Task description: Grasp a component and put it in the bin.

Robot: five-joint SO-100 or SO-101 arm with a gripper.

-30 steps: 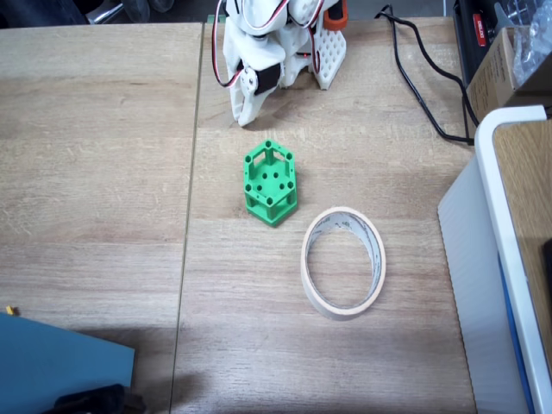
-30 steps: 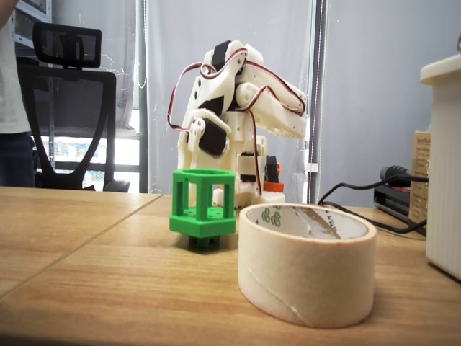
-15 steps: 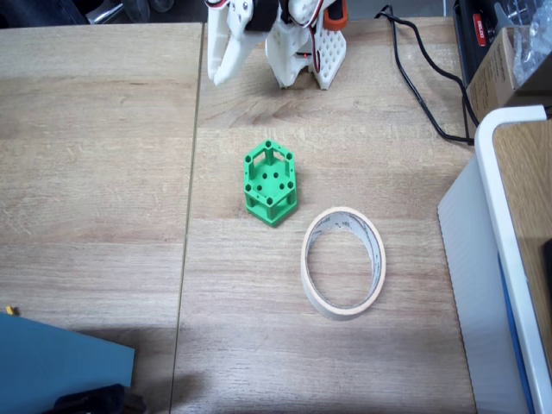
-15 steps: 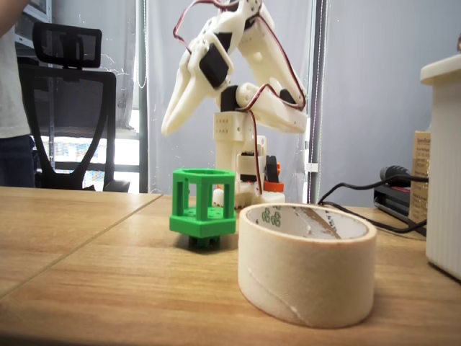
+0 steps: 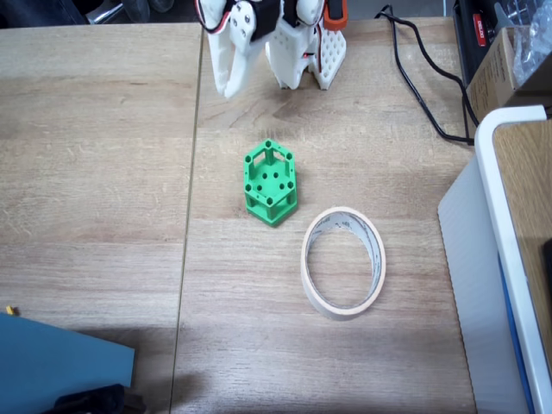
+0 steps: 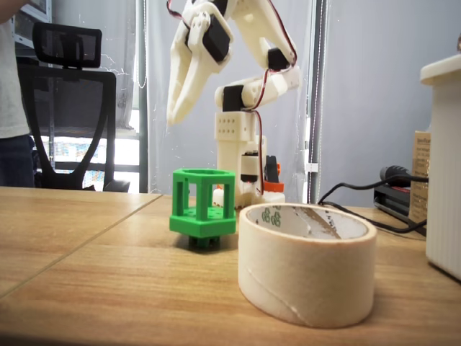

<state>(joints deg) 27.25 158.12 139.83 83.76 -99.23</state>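
Note:
The green component (image 5: 270, 183) stands upright on the wooden table, untouched; from the side it shows as an open cage (image 6: 203, 209). The bin, a cream tape ring (image 5: 380, 259), lies flat just to the right and nearer the front, its wall (image 6: 306, 277) close to the side camera. My white gripper (image 5: 227, 89) hangs in the air behind and to the left of the component, fingers pressed together and pointing down, holding nothing. In the side view my gripper (image 6: 173, 119) sits well above the component's top.
A large white box (image 5: 483, 259) with a blue edge fills the right side (image 6: 443, 166). Black cables (image 5: 423, 86) run at the back right. A blue object (image 5: 52, 366) lies at the front left. A chair (image 6: 68, 108) and a person (image 6: 9, 108) are behind the table.
The arm has unfolded from its tucked pose at the base. The gripper rose high, swung left, then came slightly forward towards the component. Component and tape ring have not moved.

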